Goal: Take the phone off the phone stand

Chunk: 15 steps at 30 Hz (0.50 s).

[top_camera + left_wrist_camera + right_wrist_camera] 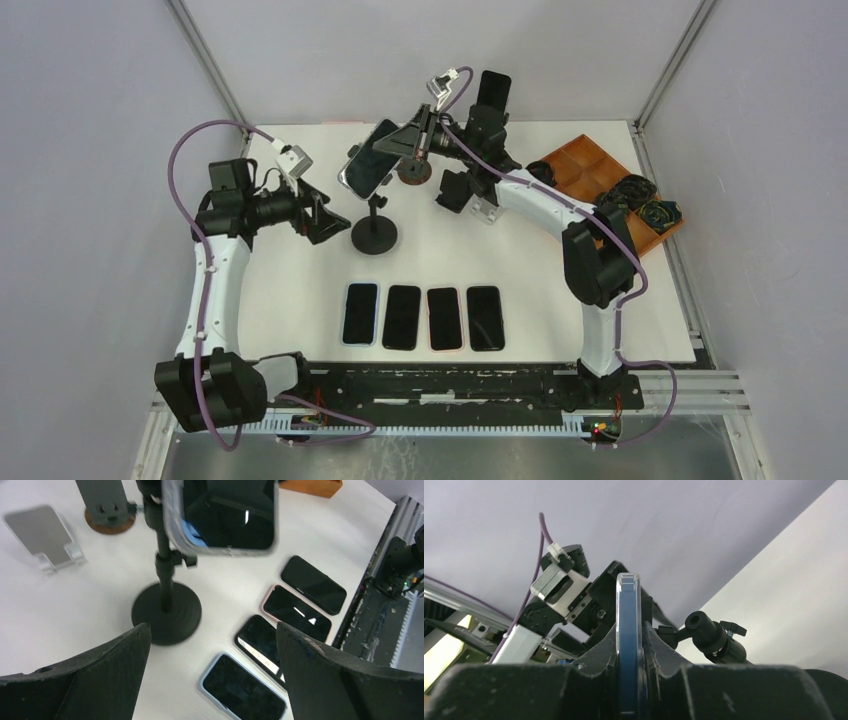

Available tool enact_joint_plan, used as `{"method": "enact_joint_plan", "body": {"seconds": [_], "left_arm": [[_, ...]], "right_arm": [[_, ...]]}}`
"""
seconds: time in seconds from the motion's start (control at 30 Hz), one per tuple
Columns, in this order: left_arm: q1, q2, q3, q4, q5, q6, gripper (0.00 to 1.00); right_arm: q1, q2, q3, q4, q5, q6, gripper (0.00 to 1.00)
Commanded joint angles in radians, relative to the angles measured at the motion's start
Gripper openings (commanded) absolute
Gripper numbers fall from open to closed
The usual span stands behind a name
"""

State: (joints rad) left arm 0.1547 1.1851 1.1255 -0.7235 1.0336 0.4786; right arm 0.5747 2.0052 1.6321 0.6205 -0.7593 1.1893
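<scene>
phone: the phone (368,160) is up in the air, tilted, right over the top of the phone stand (374,236). Can't honestly tell whether it's fully clear of the holder or just resting against it.
right gripper: the right gripper (629,672) has its jaws pinched narrow on the phone's thin edge, one on each face.
left gripper: the left gripper (322,213) has its jaws spread wide with nothing in them, hanging well above the desk just beside the stand.
how it'll handle: my guess is stiff, flat and fairly light. The glossy glass front looks slippery and is the fragile part. The clear bumper case with the blue back should give the pads more bite than bare glass.
where to hold: I'd grab across the faces near the middle of a long side. Pinching near a corner would probably let it pivot.
stand: matte black, thin round post on a heavy-looking disc base, with a ball joint and small knob up top. It could tip if the phone drags on the holder.
other phones: a row of four phones (422,317) lies flat on the white desk (560,300), screens up, side by side. They look like dark glass slabs, a couple with pale case rims.
extras: there's a clear bent-plate stand (47,537) and another stand with a round wooden foot (107,515) further back. A brown compartment tray (590,165) sits off to the right.
</scene>
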Motion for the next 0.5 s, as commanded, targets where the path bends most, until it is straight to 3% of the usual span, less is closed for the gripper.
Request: {"method": "enact_joint_plan", "body": {"seconds": [0.0, 0.23, 0.47], "left_arm": [[-0.002, -0.003, -0.002, 0.155, 0.061, -0.043, 1.0], [-0.005, 0.01, -0.008, 0.15, 0.197, -0.064, 1.0], [-0.031, -0.025, -0.033, 0.148, 0.266, -0.089, 1.0]], "right_arm": [[0.037, -0.179, -0.033, 0.253, -0.049, 0.122, 0.0], [0.055, -0.298, -0.17, 0.353, -0.009, 0.175, 0.0], [0.115, -0.251, -0.128, 0.54, 0.015, 0.339, 0.0]]}}
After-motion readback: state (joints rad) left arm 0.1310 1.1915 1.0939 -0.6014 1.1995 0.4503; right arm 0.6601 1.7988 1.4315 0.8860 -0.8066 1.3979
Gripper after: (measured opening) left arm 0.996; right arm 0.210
